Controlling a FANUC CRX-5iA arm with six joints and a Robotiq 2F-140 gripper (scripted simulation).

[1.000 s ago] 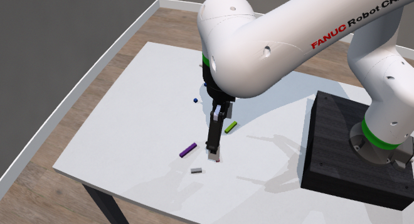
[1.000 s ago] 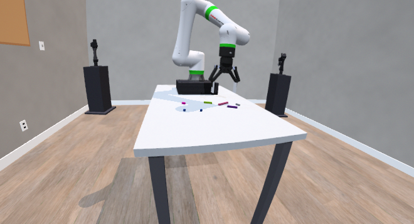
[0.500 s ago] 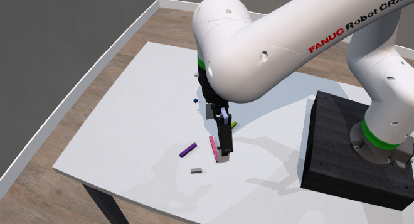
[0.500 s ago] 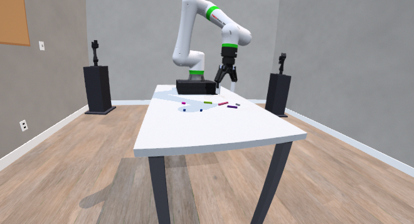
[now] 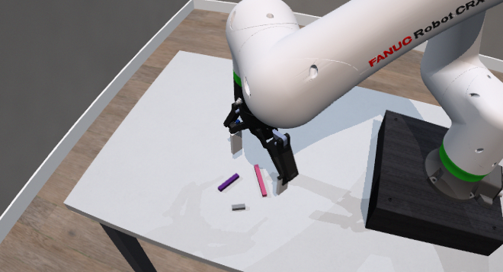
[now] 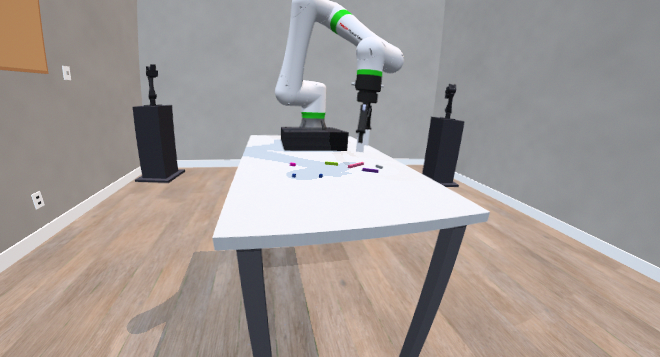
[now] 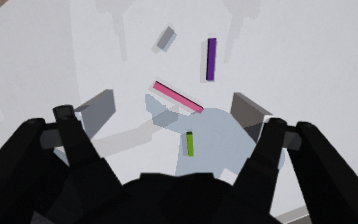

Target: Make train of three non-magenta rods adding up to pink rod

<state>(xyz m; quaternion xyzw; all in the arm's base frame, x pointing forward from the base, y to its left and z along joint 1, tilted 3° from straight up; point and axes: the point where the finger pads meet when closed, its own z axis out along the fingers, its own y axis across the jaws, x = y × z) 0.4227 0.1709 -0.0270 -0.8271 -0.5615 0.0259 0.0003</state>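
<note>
My gripper [image 5: 259,165] [image 6: 363,142] [image 7: 174,101] is open and empty, above the table. The pink rod [image 5: 260,180] [image 6: 355,165] [image 7: 178,97] lies slanted ahead of the fingers in the wrist view. The purple rod [image 5: 229,182] [image 6: 370,170] [image 7: 211,59] and the short grey rod [image 5: 238,207] [image 6: 379,166] [image 7: 166,38] lie apart beyond it. The lime rod [image 6: 331,163] [image 7: 190,144] lies nearer the gripper's body. Two blue rods, one [image 6: 294,175] left and one [image 6: 320,176] right, and a magenta rod [image 6: 293,164] lie apart in the exterior view. The arm and gripper hide some rods in the top view.
The white table [image 5: 126,141] [image 6: 350,205] carries the rods. The arm's black base block [image 5: 415,187] [image 6: 314,139] stands at the table's far end in the exterior view. Two dark pedestals, one [image 6: 156,142] left and one [image 6: 442,152] right, stand off the table.
</note>
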